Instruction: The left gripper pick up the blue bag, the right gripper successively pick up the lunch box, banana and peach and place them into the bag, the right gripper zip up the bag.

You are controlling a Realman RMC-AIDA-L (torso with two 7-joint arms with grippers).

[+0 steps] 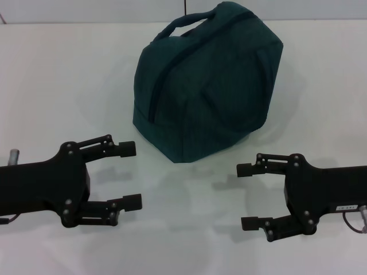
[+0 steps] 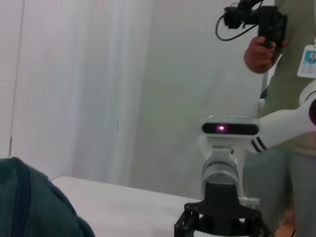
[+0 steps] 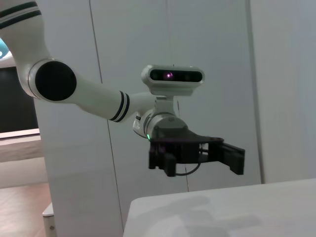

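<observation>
The blue bag [image 1: 206, 86] stands upright on the white table [image 1: 57, 86], far of centre, its zip shut and one loop handle showing on top. A corner of the blue bag [image 2: 29, 207] also shows in the left wrist view. My left gripper [image 1: 133, 175] hovers open near the table's front left, fingers pointing inward, a short way in front of the bag. My right gripper [image 1: 245, 196] mirrors it at the front right, open and holding nothing. The left gripper [image 3: 200, 160] also appears in the right wrist view. The lunch box, banana and peach are out of view.
Beyond the table's right side a person [image 2: 291, 98] in a green top stands holding a camera. Pale walls lie beyond. My right arm [image 2: 222, 177] with its wrist camera shows in the left wrist view.
</observation>
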